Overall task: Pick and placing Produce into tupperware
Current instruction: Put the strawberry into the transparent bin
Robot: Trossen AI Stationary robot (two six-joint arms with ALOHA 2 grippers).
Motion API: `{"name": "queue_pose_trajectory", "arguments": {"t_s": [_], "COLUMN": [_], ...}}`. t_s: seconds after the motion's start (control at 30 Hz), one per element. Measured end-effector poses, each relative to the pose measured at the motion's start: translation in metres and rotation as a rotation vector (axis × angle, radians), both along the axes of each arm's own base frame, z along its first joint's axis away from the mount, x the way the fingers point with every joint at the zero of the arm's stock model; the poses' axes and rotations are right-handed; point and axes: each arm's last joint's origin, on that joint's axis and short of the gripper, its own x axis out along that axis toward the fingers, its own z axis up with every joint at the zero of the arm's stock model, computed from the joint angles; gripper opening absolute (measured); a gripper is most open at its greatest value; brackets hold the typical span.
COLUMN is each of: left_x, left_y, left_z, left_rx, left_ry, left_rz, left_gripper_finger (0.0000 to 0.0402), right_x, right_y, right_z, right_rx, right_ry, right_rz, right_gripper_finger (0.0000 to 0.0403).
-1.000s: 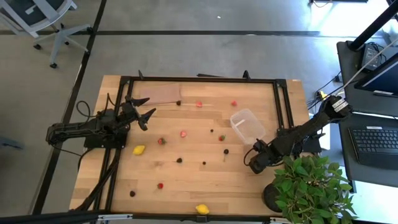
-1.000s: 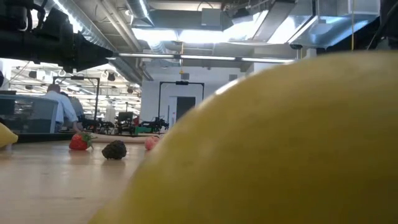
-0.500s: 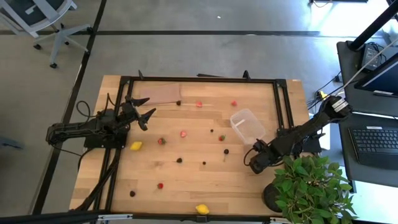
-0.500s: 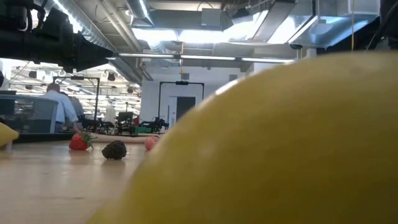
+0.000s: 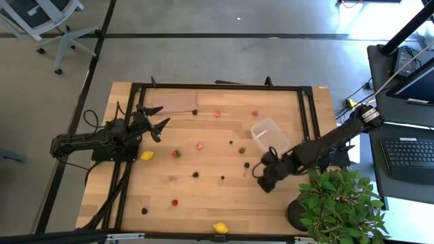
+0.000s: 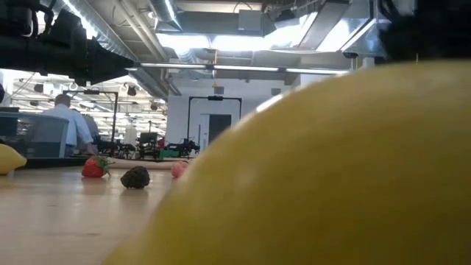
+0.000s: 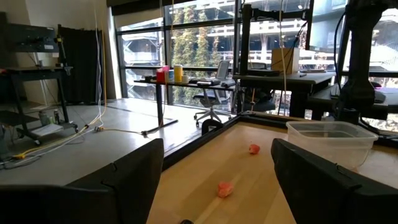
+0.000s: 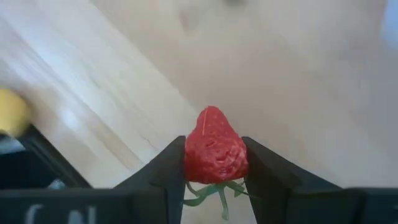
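Observation:
My right gripper (image 5: 266, 177) is over the table's right part, just near of the clear tupperware (image 5: 270, 135), shut on a red strawberry (image 8: 214, 152). Other produce lies scattered on the wood: strawberries (image 5: 200, 145), dark berries (image 5: 195, 174), a lemon (image 5: 146, 156) by the left arm and another lemon (image 5: 220, 228) at the near edge, which fills the low view (image 6: 331, 169). My left gripper (image 5: 159, 124) waits open at the table's left, level, holding nothing; its wrist view shows the tupperware (image 7: 336, 140) far off. My right gripper pinches the strawberry's two broad sides (image 8: 193, 158) between its two fingers (image 8: 168, 174). The fingers slant steeply down from the table's right. The berry's pointed end faces away from the gripper, its green leaves toward the palm, and it is clear of the wood.
A flat brown sheet (image 5: 173, 102) lies at the far left corner. A green potted plant (image 5: 336, 203) stands at the near right corner beside my right arm. A black frame (image 5: 217, 87) runs around the table top. A person (image 6: 70, 121) sits in the room behind.
My right gripper has risen and swung toward the table's left, away from the right rail. The lemon by the left arm has rolled a little toward the far left.

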Motion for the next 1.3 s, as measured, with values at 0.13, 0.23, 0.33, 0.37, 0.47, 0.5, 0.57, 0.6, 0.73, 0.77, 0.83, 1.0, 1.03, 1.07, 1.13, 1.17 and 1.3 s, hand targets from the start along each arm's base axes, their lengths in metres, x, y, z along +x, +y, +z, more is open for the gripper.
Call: {"name": "queue_pose_trajectory", "arguments": {"t_s": [0.13, 0.23, 0.33, 0.37, 0.47, 0.5, 0.57, 0.6, 0.73, 0.77, 0.83, 1.0, 1.03, 1.07, 1.13, 1.17, 1.3], "left_x": [0.000, 0.000, 0.000, 0.000, 0.000, 0.000, 0.000, 0.000, 0.000, 0.000, 0.000, 0.000, 0.000, 0.000, 0.000, 0.000, 0.000], "left_y": [0.000, 0.000, 0.000, 0.000, 0.000, 0.000, 0.000, 0.000, 0.000, 0.000, 0.000, 0.000, 0.000, 0.000, 0.000, 0.000, 0.000], "left_z": [0.000, 0.000, 0.000, 0.000, 0.000, 0.000, 0.000, 0.000, 0.000, 0.000, 0.000, 0.000, 0.000, 0.000, 0.000, 0.000, 0.000], "left_rx": [0.000, 0.000, 0.000, 0.000, 0.000, 0.000, 0.000, 0.000, 0.000, 0.000, 0.000, 0.000, 0.000, 0.000, 0.000, 0.000, 0.000], "left_ry": [0.000, 0.000, 0.000, 0.000, 0.000, 0.000, 0.000, 0.000, 0.000, 0.000, 0.000, 0.000, 0.000, 0.000, 0.000, 0.000, 0.000], "left_rz": [0.000, 0.000, 0.000, 0.000, 0.000, 0.000, 0.000, 0.000, 0.000, -0.001, 0.000, -0.001, -0.001, -0.001, 0.000, 0.000, -0.001], "left_gripper_finger": [0.0291, 0.0291, 0.0291, 0.0291, 0.0291, 0.0291, 0.0291, 0.0291, 0.0291, 0.0291, 0.0291, 0.0291, 0.0291, 0.0291, 0.0291, 0.0291, 0.0291], "right_x": [0.015, 0.015, 0.012, 0.011, 0.014, 0.016, 0.018, 0.017, 0.010, 0.009, 0.007, 0.005, 0.005, 0.004, 0.005, 0.005, 0.005], "right_y": [-0.025, -0.050, -0.076, -0.084, -0.104, -0.110, -0.120, -0.125, -0.140, -0.142, -0.145, -0.146, -0.146, -0.146, -0.146, -0.146, -0.146], "right_z": [0.026, 0.040, 0.050, 0.050, 0.049, 0.047, 0.038, 0.034, 0.016, 0.011, 0.002, -0.014, -0.015, -0.016, -0.016, -0.016, -0.016], "right_rx": [-0.121, -0.220, -0.288, -0.302, -0.311, -0.315, -0.326, -0.328, -0.309, -0.302, -0.282, -0.243, -0.242, -0.241, -0.241, -0.241, -0.240], "right_ry": [-0.040, 0.038, 0.136, 0.156, 0.161, 0.159, 0.162, 0.166, 0.218, 0.226, 0.223, 0.205, 0.208, 0.210, 0.207, 0.205, 0.205], "right_rz": [-0.041, -0.148, -0.221, -0.226, -0.242, -0.239, -0.219, -0.217, -0.243, -0.248, -0.258, -0.257, -0.261, -0.263, -0.264, -0.263, -0.270], "right_gripper_finger": [0.0137, 0.0137, 0.0138, 0.0138, 0.0138, 0.0139, 0.0139, 0.0139, 0.0139, 0.0139, 0.0139, 0.0141, 0.0143, 0.0147, 0.0155, 0.0160, 0.0177]}}
